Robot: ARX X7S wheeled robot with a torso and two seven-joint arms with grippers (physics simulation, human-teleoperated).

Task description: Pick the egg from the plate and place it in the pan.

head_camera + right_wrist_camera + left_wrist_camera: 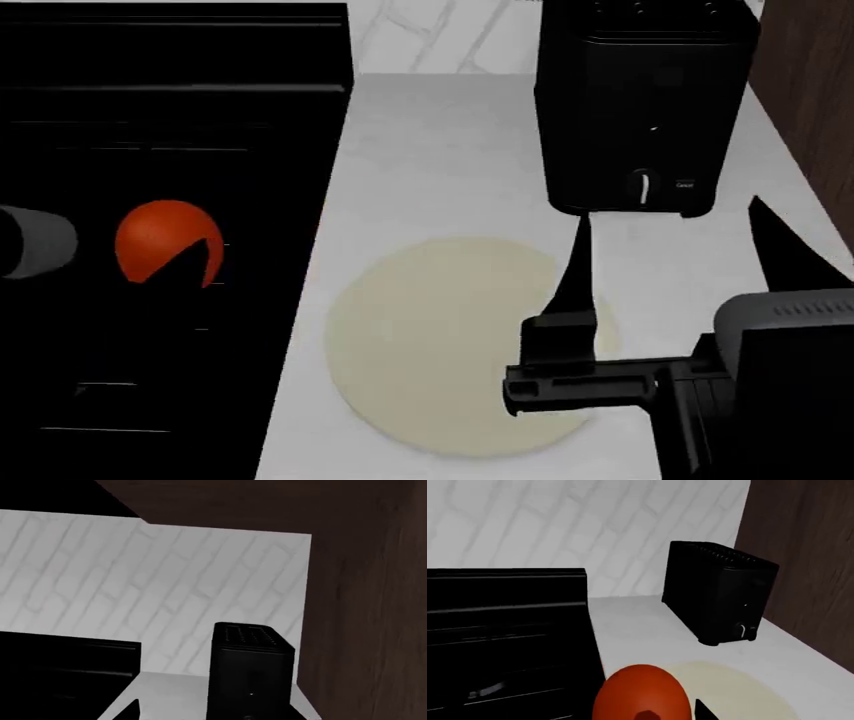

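Note:
The red-orange egg (160,238) hangs over the black stove (160,110), held in my left gripper (171,252), which is shut on it; one dark finger (203,262) crosses its front. In the left wrist view the egg (640,692) fills the space between the jaws, beside the stove edge. The cream plate (441,340) lies bare on the white counter, and also shows in the left wrist view (740,690). My right gripper (681,262) is open and empty above the plate's right part. I cannot make out the pan against the black stove.
A black toaster (643,105) stands on the white counter (427,150) behind the plate, next to a brown side wall (800,555). It also shows in the right wrist view (250,670). A white brick wall (153,580) is at the back.

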